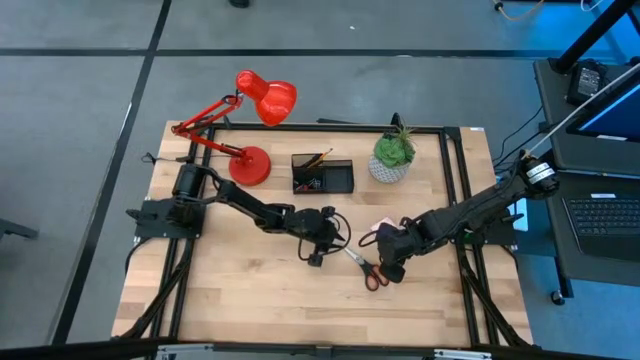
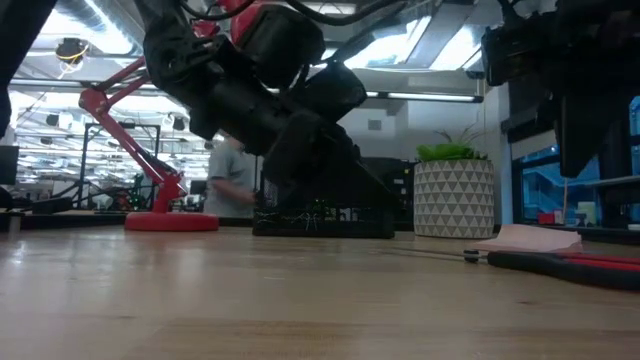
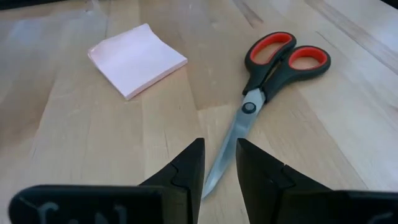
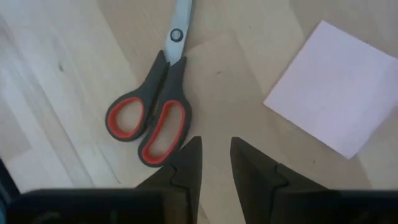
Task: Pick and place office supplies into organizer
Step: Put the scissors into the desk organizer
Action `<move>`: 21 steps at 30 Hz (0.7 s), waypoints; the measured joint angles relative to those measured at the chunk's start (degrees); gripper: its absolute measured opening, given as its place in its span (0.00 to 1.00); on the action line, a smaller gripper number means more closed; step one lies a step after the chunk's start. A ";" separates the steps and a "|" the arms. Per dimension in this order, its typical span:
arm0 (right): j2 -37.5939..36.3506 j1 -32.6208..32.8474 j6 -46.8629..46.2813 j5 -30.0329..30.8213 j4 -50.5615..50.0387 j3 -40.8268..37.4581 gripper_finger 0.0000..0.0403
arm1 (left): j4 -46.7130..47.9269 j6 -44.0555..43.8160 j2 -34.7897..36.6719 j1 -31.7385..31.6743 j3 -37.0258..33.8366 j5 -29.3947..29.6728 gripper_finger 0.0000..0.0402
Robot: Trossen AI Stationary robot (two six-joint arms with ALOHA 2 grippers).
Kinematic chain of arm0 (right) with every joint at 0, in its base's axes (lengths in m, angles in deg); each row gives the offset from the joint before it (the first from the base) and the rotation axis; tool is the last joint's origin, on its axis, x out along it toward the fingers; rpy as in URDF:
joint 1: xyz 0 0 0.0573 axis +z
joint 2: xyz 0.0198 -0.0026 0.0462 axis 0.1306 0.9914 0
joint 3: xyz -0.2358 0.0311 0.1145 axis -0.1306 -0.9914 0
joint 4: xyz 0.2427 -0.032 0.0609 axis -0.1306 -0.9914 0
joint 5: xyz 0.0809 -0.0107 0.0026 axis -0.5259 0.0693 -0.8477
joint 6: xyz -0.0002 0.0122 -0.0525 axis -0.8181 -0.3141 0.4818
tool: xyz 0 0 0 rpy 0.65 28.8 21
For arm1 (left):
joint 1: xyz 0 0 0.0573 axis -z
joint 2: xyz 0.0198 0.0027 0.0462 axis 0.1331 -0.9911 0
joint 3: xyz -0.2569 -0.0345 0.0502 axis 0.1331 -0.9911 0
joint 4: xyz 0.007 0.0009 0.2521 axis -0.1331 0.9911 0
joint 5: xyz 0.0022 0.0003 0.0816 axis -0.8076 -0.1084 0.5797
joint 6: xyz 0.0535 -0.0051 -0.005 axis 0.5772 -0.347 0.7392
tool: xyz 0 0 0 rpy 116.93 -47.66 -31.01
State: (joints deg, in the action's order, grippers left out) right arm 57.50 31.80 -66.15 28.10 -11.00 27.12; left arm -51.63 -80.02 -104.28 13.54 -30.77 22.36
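Observation:
The red-handled scissors (image 1: 367, 270) lie flat on the table, shut, between my two grippers. The pink sticky-note pad (image 1: 381, 228) lies flat just beyond them. My left gripper (image 3: 219, 149) is narrowly open and hovers over the scissors' blade tip (image 3: 214, 177), raised above the table in the low view (image 2: 300, 150). My right gripper (image 4: 216, 144) is also narrowly open and hangs above the table beside the scissors' handles (image 4: 155, 118), with the pad (image 4: 336, 87) to its other side. The black organizer (image 1: 322, 175) stands farther back and holds an orange pencil (image 1: 318, 158).
A red desk lamp (image 1: 250, 160) stands left of the organizer. A potted green plant (image 1: 393, 155) in a white pot stands to the organizer's right. Black frame rails run along the table's edges. A person (image 2: 232, 180) shows in the room behind the table.

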 joint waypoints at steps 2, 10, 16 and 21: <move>0.00 -0.02 -1.03 0.08 0.48 0.00 0.22 | 0.01 -0.05 0.00 0.13 0.00 0.00 0.21; 0.00 -0.02 -1.84 3.06 2.82 0.00 0.22 | 0.14 -0.12 -0.02 0.17 0.00 0.14 0.21; 0.00 -0.03 -5.06 3.08 3.89 0.00 0.22 | 0.52 0.51 -0.04 0.17 0.00 1.07 0.21; 0.00 -0.04 -6.97 3.08 3.89 0.00 0.22 | 0.51 2.31 -0.07 0.16 0.00 1.07 0.21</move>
State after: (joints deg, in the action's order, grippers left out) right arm 57.50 31.75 -73.12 31.18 -7.10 27.12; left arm -51.12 -77.71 -104.35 13.71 -30.77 23.43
